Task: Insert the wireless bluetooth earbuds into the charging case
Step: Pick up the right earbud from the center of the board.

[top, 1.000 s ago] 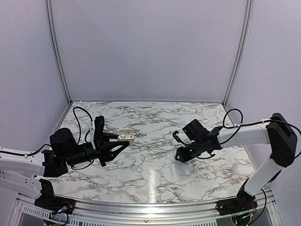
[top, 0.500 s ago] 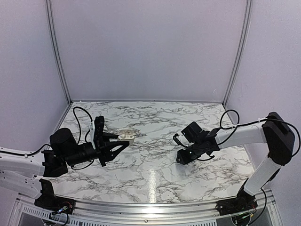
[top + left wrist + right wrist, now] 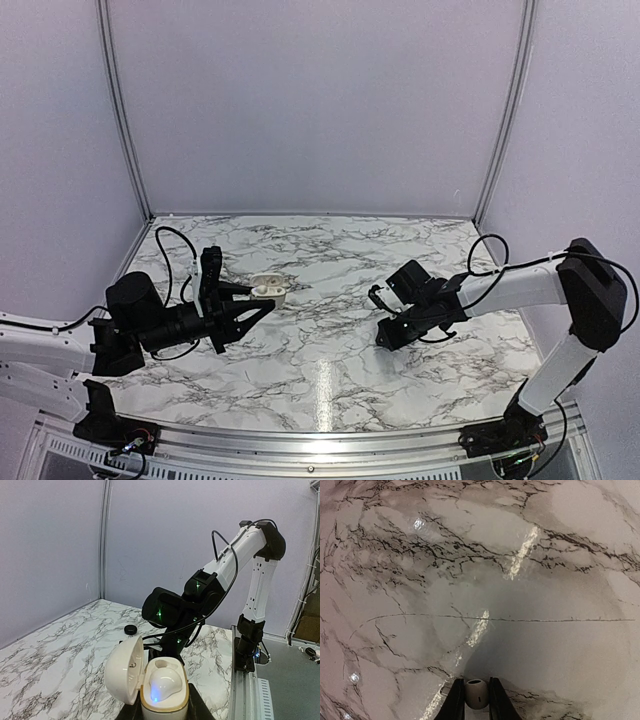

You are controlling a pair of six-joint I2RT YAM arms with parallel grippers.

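Now right gripper (image 3: 475,684) pinches 1 earbud (image 3: 476,695); left gripper (image 3: 262,298) clamps the open charging case (image 3: 159,687).

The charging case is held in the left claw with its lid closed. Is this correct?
Not quite. The charging case is held in the left claw, but its lid is open, swung aside. The left wrist view shows this.
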